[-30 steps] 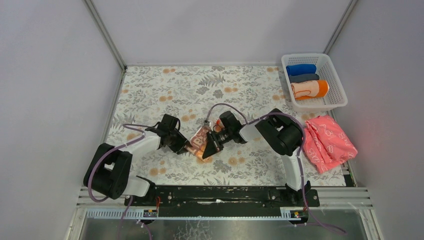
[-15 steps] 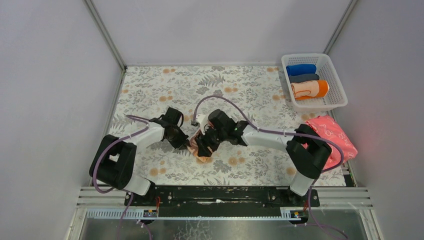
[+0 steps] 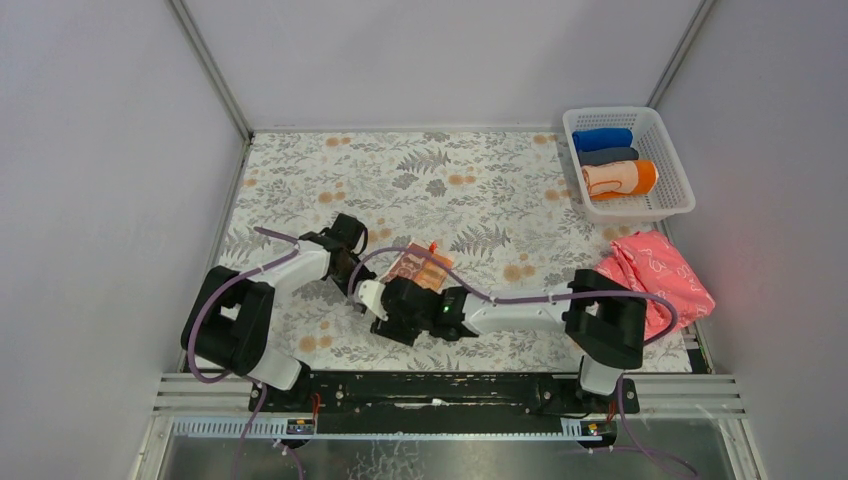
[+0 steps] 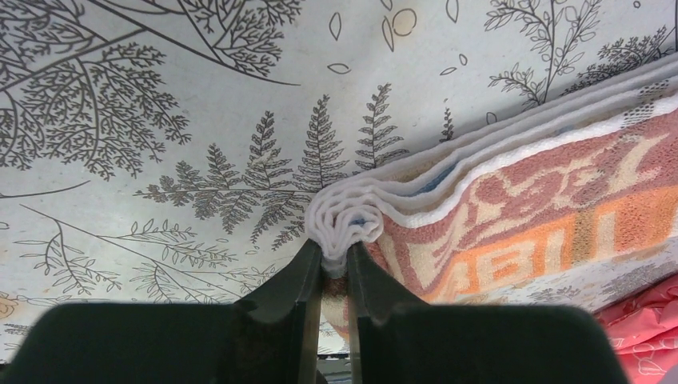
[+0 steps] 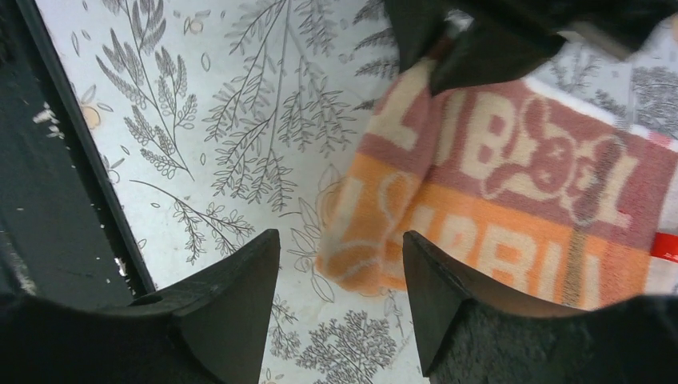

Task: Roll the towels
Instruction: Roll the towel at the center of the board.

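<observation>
Floral tabletop (image 3: 450, 170), lettered towel (image 4: 544, 216) corner pinched in left gripper (image 4: 334, 256), right gripper (image 5: 340, 240) agape at its end.

The printed towel (image 5: 512, 200) carries the only lettering. Cream block letters on its dusty-red band look like "LIBE", and a cut-off row on the orange band below resembles "PRIN". Neither word reads in full.
</observation>
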Robot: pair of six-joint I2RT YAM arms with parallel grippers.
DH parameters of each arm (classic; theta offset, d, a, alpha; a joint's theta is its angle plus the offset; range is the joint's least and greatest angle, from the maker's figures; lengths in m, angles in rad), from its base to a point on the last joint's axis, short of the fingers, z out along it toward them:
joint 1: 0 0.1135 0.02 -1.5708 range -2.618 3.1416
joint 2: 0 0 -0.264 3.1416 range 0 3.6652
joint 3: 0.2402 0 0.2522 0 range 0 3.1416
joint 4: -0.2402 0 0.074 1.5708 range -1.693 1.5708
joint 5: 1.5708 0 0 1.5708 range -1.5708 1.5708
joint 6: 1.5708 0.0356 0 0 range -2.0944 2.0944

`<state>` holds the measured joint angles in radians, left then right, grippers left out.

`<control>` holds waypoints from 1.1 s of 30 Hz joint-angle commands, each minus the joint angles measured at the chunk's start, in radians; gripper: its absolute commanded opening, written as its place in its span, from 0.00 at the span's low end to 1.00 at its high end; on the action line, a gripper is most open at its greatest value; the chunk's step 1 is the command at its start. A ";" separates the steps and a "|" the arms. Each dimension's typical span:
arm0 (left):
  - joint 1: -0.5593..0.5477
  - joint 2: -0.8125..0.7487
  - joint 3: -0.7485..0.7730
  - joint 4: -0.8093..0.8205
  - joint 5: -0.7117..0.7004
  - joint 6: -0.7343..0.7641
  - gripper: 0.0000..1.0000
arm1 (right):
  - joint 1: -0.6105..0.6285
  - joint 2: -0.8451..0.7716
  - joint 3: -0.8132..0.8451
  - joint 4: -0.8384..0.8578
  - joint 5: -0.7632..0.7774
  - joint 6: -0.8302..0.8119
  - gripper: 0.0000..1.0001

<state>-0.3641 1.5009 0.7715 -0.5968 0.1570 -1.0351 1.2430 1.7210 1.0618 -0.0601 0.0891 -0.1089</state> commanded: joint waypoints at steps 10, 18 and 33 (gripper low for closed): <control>-0.004 0.011 0.018 -0.060 -0.009 0.010 0.08 | 0.115 0.228 0.093 -0.049 0.330 -0.099 0.59; -0.005 0.005 0.010 -0.062 -0.020 0.015 0.08 | 0.116 0.246 0.117 -0.102 0.374 -0.078 0.45; -0.002 -0.129 0.058 -0.098 -0.147 0.028 0.47 | -0.120 0.097 0.014 0.020 -0.374 0.087 0.00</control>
<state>-0.3660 1.4464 0.7918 -0.6552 0.1055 -1.0187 1.2400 1.8832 1.1305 -0.0776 0.1436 -0.1341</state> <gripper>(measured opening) 0.403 0.049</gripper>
